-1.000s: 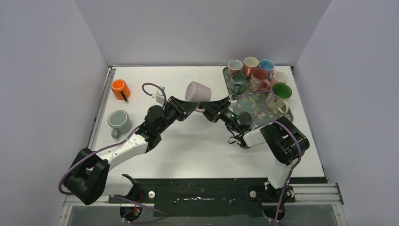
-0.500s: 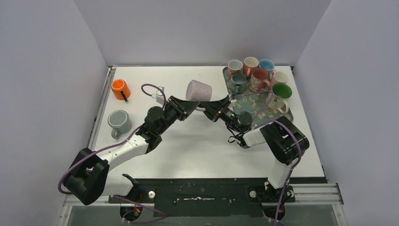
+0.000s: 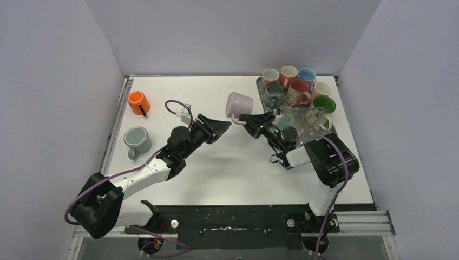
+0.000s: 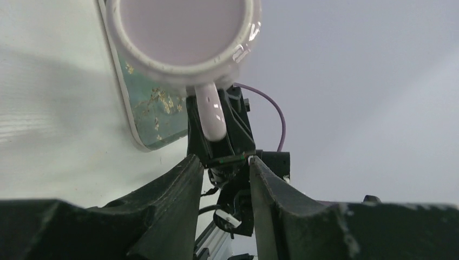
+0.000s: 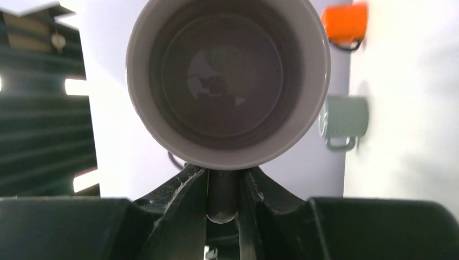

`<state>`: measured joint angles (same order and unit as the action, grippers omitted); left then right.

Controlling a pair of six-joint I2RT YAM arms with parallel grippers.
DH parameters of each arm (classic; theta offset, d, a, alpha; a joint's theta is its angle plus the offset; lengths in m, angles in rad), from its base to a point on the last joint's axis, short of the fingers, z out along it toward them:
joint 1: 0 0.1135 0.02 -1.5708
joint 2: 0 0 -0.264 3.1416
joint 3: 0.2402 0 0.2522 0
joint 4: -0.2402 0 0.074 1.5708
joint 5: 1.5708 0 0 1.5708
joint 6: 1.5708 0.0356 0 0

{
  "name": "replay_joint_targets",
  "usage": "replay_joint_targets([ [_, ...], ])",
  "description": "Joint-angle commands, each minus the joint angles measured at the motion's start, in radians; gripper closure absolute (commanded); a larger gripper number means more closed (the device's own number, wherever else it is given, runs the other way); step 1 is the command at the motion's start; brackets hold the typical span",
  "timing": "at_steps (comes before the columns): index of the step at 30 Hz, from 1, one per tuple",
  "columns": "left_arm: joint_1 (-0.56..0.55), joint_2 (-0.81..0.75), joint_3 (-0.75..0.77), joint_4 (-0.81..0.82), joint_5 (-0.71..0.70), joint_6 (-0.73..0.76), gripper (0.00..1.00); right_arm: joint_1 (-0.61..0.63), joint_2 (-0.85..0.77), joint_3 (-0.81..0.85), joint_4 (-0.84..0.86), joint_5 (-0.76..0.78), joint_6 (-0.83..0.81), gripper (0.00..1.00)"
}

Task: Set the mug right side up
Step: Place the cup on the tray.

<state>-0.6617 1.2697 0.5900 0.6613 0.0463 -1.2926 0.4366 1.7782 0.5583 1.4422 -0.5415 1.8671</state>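
The lilac mug hangs on its side above the table, just left of the tray. My right gripper is shut on its handle, which sits between the fingers in the right wrist view. The mug's open mouth faces that camera. My left gripper is open and empty, a short way left of the mug and apart from it. In the left wrist view the mug's base and handle show beyond my open left gripper.
A patterned tray at the back right holds several upright mugs. An orange mug stands at the back left. A grey mug stands near the left edge. The tray's corner shows under the mug.
The right gripper has carried the mug right. The left gripper has let go of the mug and stayed about where it was.
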Motion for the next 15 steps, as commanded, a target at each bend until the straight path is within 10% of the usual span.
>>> replay_joint_targets([
  [1,-0.004,-0.004,0.004,0.031,0.039,0.025,0.62,-0.061,-0.035,-0.009,0.239,0.084,0.002,1.0],
  [8,0.014,0.019,0.011,-0.006,0.084,0.065,0.49,-0.104,-0.033,-0.027,0.221,0.068,-0.027,1.0],
  [15,0.035,-0.014,0.109,-0.299,0.112,0.346,0.03,-0.184,-0.103,-0.057,0.106,0.013,-0.117,1.0],
])
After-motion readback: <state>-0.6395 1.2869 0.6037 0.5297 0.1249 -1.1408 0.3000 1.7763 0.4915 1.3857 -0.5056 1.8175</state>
